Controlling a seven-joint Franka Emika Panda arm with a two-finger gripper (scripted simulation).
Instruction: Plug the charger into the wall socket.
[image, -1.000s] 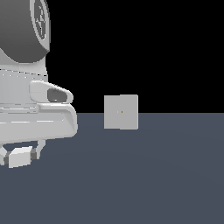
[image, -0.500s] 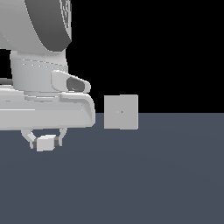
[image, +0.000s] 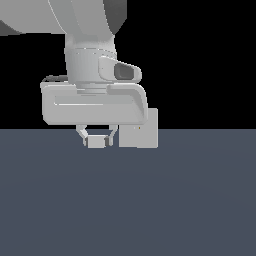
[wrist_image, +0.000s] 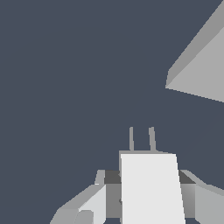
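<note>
My gripper (image: 96, 140) is shut on the charger (image: 96, 142), a small white block held between the two fingers just above the dark floor. In the wrist view the charger (wrist_image: 151, 188) shows two thin prongs (wrist_image: 131, 139) sticking out from its far end. The wall socket (image: 142, 136), a light-grey upright square panel with a tiny yellowish dot, stands just to the exterior view's right of the charger. My hand hides its upper left part. One corner of the socket (wrist_image: 201, 70) shows in the wrist view, off to one side of the prongs and apart from them.
The dark grey-blue floor (image: 150, 200) spreads flat around the socket. The large grey arm body (image: 90, 60) fills the upper left part of the exterior view.
The gripper has carried the charger toward the exterior view's right and higher in the picture, from far left to just beside the socket. The hand now overlaps the socket panel.
</note>
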